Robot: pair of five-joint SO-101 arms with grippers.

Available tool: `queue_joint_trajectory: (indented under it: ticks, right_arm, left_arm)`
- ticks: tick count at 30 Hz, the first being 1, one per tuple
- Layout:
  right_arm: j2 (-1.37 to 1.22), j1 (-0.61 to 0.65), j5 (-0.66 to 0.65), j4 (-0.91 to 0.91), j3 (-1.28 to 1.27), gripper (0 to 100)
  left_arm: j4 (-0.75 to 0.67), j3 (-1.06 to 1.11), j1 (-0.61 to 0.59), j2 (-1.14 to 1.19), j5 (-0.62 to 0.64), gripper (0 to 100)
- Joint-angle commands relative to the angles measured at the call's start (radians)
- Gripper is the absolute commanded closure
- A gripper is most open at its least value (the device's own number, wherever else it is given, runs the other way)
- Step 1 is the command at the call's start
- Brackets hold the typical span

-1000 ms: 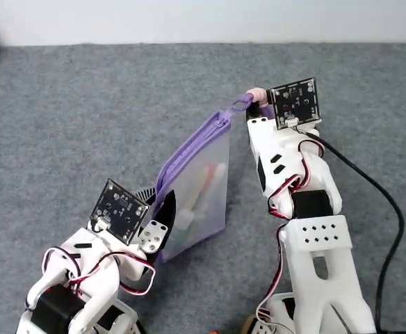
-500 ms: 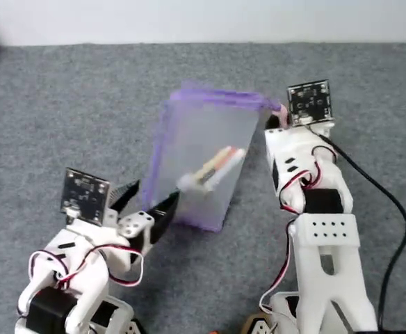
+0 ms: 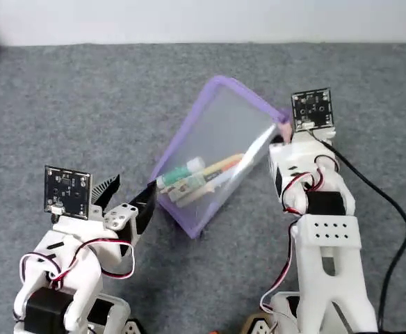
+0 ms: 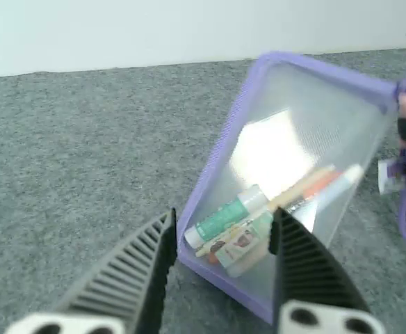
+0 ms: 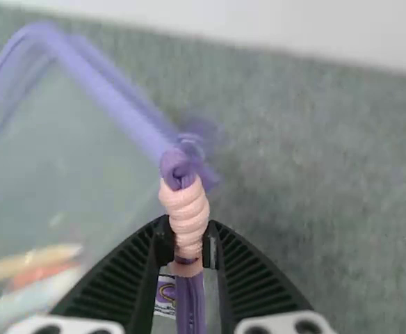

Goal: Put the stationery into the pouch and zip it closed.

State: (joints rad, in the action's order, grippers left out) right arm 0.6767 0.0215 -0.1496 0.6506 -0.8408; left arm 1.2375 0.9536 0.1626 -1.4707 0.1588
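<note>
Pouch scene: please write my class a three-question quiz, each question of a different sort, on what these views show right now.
1. True or false: the left gripper is shut on the pouch.
2. What does the right gripper hold? A, the pink-wrapped zip pull. B, a pen. C, nothing.
3. Fill in the gap: the stationery lies ____ the pouch.

Key: 1, false: its jaws stand open in front of the pouch. 2, A. 3, inside.
</note>
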Motion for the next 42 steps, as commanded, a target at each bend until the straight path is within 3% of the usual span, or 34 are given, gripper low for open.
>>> queue_joint_trajectory:
  ticks: [1, 5, 13, 17, 23, 25, 35, 42]
  right_arm:
    - [0.087, -0.024, 0.0, 0.108, 0.014, 83.4]
    - [0.189, -0.03, 0.0, 0.197, 0.009, 70.7]
    - [0.4, -0.028, 0.003, 0.386, 0.008, 72.5]
    - [0.487, -0.024, 0.003, 0.47, 0.008, 76.8]
    - [0.634, -0.028, 0.003, 0.555, -0.055, 99.8]
    - [0.697, -0.03, 0.003, 0.572, -0.129, 96.1]
    - [1.136, -0.025, -0.008, 0.581, -0.512, 99.1]
    - [1.124, -0.024, 0.0, 0.579, -0.661, 99.1]
  left_arm:
    - [0.005, -0.028, -0.006, -0.003, 0.011, 82]
    - [0.005, -0.028, -0.006, -0.003, 0.014, 85]
    - [-0.002, -0.018, -0.008, -0.003, 0.014, 89]
    - [-0.003, 0.036, -0.008, -0.003, 0.014, 92]
    - [-0.005, 0.128, -0.008, -0.003, 0.012, 99]
    - [-0.005, 0.159, -0.008, -0.003, 0.012, 99]
    - [-0.144, 0.341, -0.006, -0.003, 0.009, 99]
    - [-0.173, 0.472, -0.006, -0.003, 0.009, 99]
